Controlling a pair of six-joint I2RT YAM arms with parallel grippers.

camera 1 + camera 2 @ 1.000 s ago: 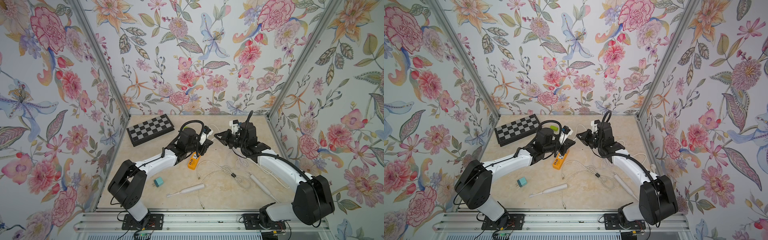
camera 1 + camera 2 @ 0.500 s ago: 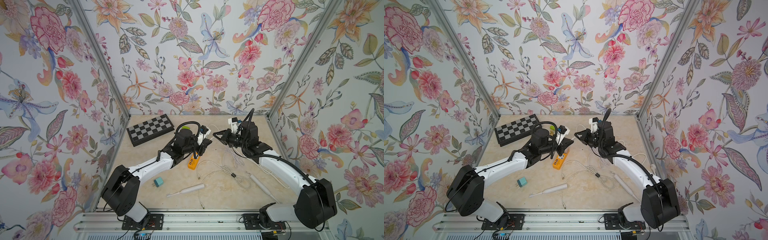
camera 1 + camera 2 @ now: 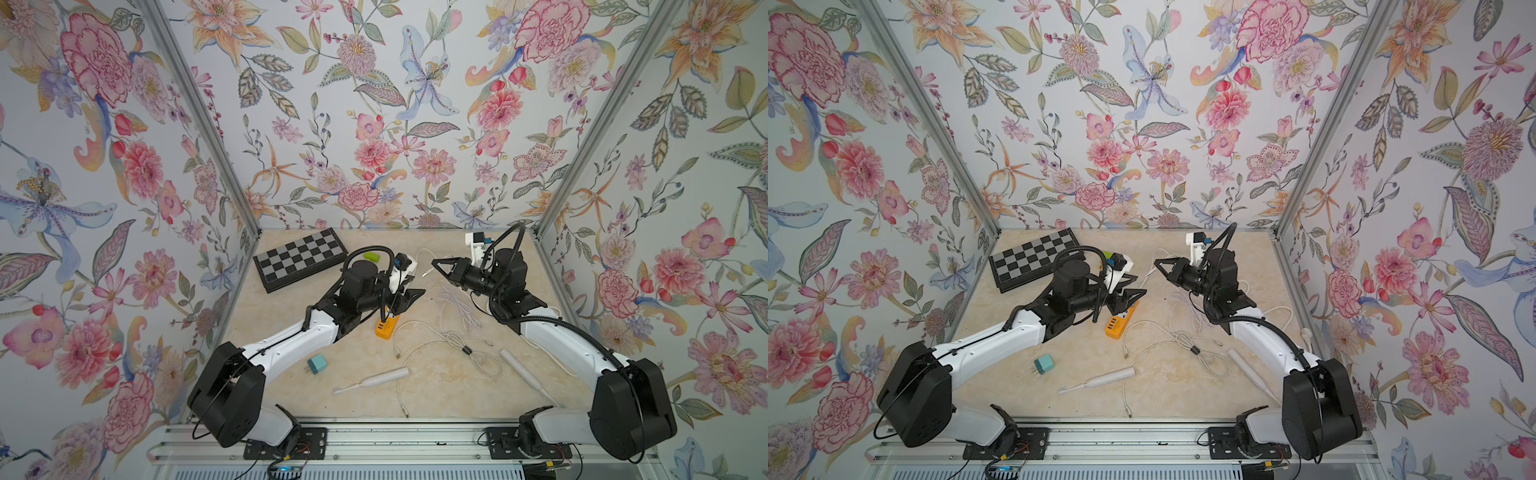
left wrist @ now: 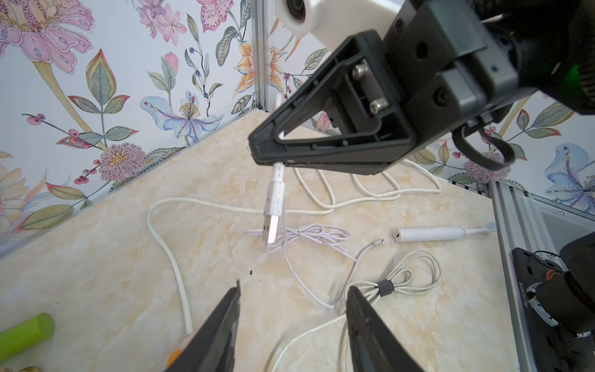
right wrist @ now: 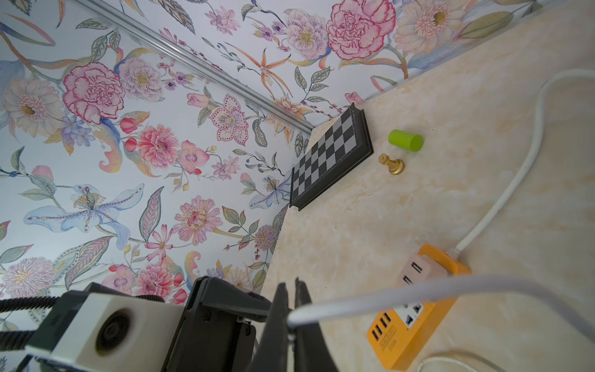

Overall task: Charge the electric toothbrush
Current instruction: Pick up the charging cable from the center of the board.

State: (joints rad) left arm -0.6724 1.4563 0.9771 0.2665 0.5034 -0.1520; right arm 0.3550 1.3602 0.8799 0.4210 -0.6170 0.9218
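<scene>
Right fingers [image 4: 322,159] clenched a white USB cable [image 5: 386,294], its plug [image 4: 273,199] aimed at the orange power strip [image 3: 387,328] beneath parted left fingers [image 4: 222,328].

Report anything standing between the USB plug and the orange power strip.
The open left pincer hangs over the far end of the orange power strip, between it and the USB plug dangling from the right pincer. The strip's near-end ports show uncovered.
</scene>
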